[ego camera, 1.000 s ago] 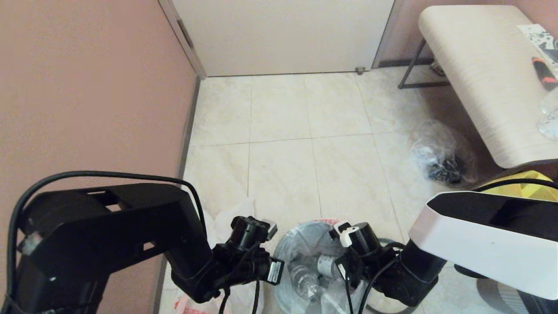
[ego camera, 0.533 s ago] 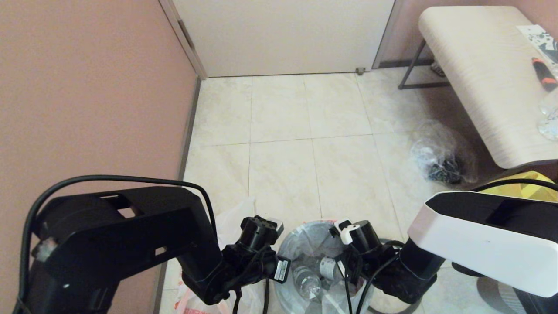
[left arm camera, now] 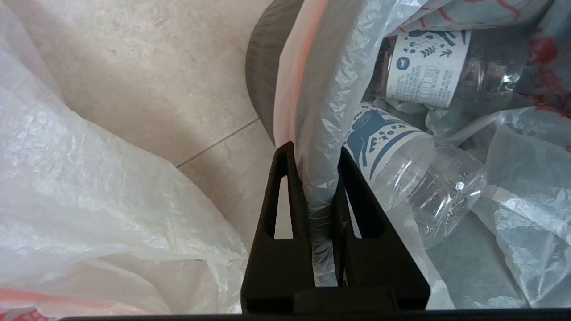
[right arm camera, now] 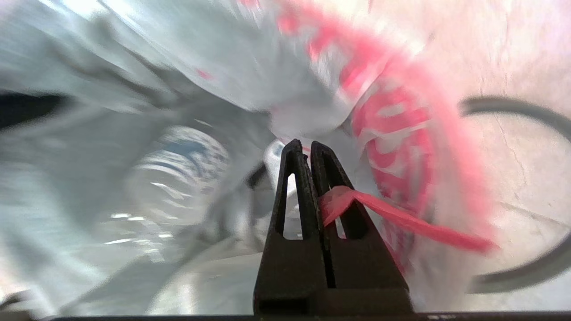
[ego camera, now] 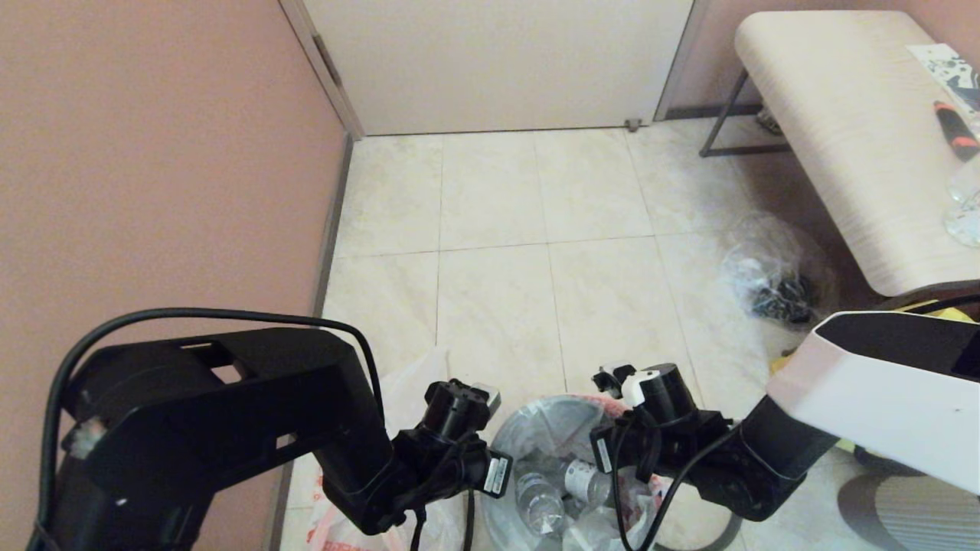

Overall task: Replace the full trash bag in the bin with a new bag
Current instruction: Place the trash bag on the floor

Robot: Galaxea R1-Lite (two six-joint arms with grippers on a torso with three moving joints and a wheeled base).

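Right gripper (ego camera: 612, 380) has swung toward frame right, fingers pinching the full trash bag (ego camera: 570, 490) handle; left gripper (left arm camera: 314, 178) clamps its rim. Thin, slippery, tearable.

We see soft, even indoor light on the floor (ego camera: 498, 229), with faint shadows. Our right wrist view smears with motion blur; the left wrist view stays crisp.

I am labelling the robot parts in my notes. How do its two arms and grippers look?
The left arm is all black, with a black cable looping over it. The right arm has a white shell on black links. Both the left gripper and the right gripper have black, wedge-shaped, slotted fingers.
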